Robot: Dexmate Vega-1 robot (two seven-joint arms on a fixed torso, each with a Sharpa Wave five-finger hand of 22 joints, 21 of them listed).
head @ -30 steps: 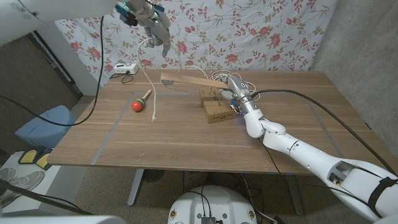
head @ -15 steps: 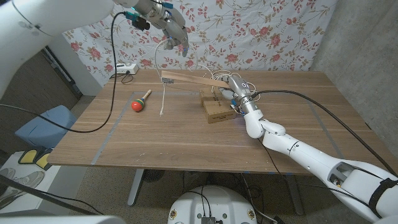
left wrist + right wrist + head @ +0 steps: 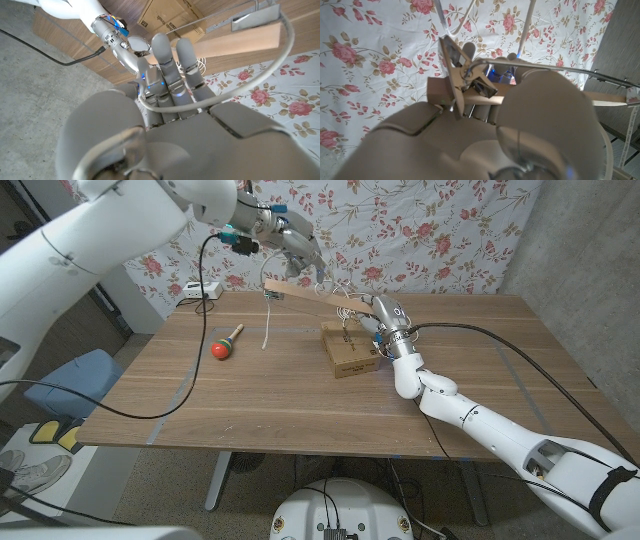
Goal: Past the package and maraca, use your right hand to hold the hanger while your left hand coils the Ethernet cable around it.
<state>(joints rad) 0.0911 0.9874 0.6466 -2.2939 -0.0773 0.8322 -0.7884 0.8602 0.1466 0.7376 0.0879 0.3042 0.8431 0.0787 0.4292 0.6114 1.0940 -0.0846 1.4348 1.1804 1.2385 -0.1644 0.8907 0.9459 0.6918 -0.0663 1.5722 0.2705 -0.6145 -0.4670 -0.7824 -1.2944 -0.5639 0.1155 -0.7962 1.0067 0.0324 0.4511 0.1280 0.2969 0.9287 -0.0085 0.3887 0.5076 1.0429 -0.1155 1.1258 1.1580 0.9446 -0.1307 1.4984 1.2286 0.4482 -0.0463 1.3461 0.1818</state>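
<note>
A wide wooden table [image 3: 300, 395] with pale tape lines is standing before a floral curtain [image 3: 420, 235] that is covering the back wall, with grey wall showing to the right. A blue bin [image 3: 70, 380] is sitting on the floor off the table's left edge, and a small white box [image 3: 200, 289] is lying at the table's far left corner.

The right arm is stretching diagonally across the table, its right hand [image 3: 385, 315] raised just behind the cardboard package [image 3: 347, 352], with fingers clamped around one end of the wooden hanger [image 3: 315, 293]. The hanger is hanging in the air above the table's far side, tilted, its free end pointing left. In the right wrist view its metal clip [image 3: 465, 75] is sitting against the hand.

The left arm is reaching in high from the left, and the left hand [image 3: 300, 250] is hovering just above the hanger's free end, fingers close together and pinching the white Ethernet cable [image 3: 268, 325], which is draping down to the tabletop. Loops of cable are bunching near the right hand. The maraca [image 3: 227, 343], red-headed, is lying well apart to the left.
</note>
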